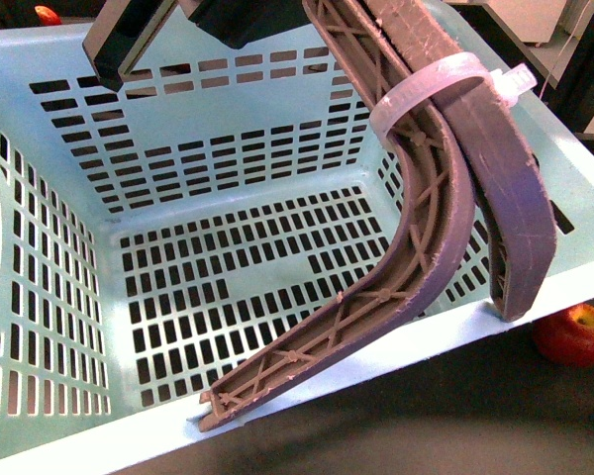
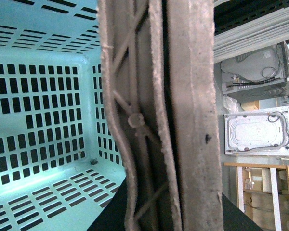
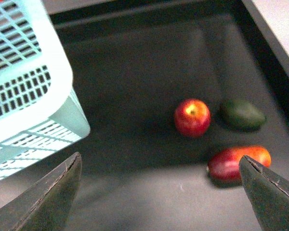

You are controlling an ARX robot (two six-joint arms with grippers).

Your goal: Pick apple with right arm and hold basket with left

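Note:
The pale mint-blue slotted basket [image 1: 228,198] fills the front view, tilted. My left gripper [image 1: 366,361] is shut on its near right rim, with one brown ribbed finger inside, one outside, and a white zip tie [image 1: 436,84] round both. In the left wrist view the fingers [image 2: 192,120] run beside the basket's wall [image 2: 38,96]. The red apple [image 1: 574,334] lies on the dark table just outside that rim. In the right wrist view the apple [image 3: 192,117] shows its yellow patch. My right gripper [image 3: 159,164] is open and empty, above the table and short of the apple.
A dark green fruit [image 3: 242,114] lies beside the apple and a long red-orange fruit [image 3: 238,163] lies nearer my right finger [image 3: 269,197]. The basket's corner [image 3: 33,91] is off to one side. A black raised table edge [image 3: 260,43] runs behind the fruits.

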